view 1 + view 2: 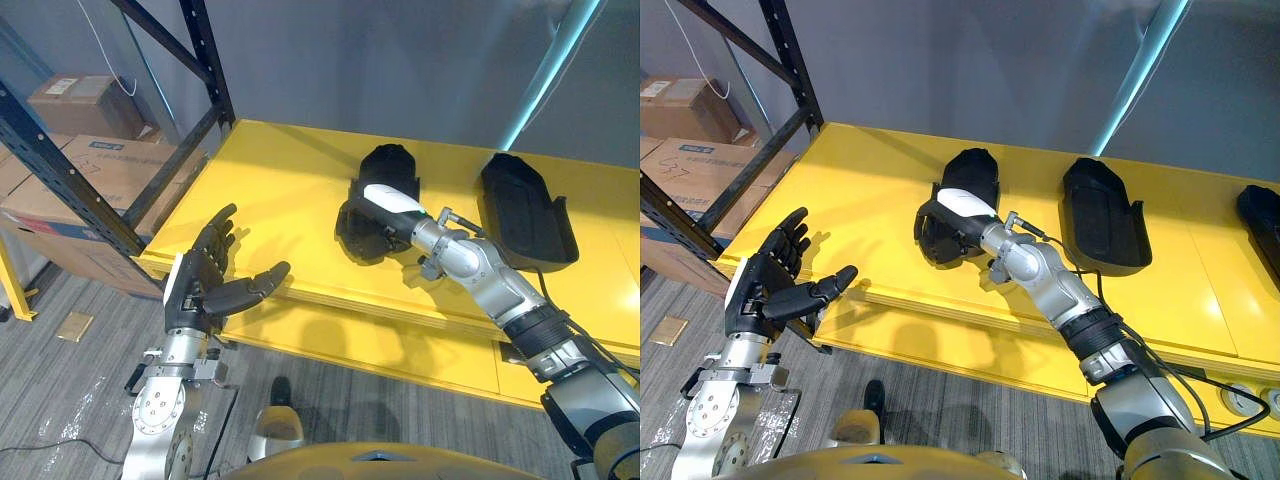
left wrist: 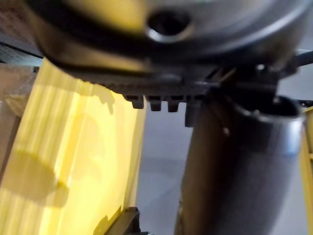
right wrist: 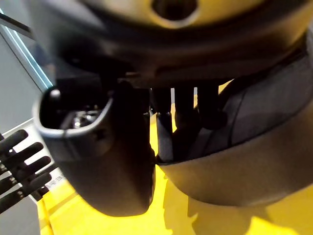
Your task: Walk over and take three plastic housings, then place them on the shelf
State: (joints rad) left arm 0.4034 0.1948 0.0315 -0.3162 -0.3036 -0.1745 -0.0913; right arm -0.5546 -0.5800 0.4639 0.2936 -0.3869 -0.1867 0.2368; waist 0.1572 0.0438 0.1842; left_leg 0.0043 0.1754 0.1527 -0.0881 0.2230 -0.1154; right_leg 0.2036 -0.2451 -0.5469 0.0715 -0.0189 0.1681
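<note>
Three black plastic housings lie on the yellow shelf. My right hand reaches over the shelf's front edge and is shut on the near end of the left housing, its white-covered back on top. In the right wrist view its fingers curl against that housing's wall. A second housing rests just right of it, untouched. The third housing lies at the far right. My left hand hangs open, palm inward, in front of the shelf's front left corner and holds nothing.
A dark rack upright with diagonal braces stands at the shelf's left end. Cardboard boxes are stacked behind it on the grey carpet. A grey wall closes off the back of the shelf.
</note>
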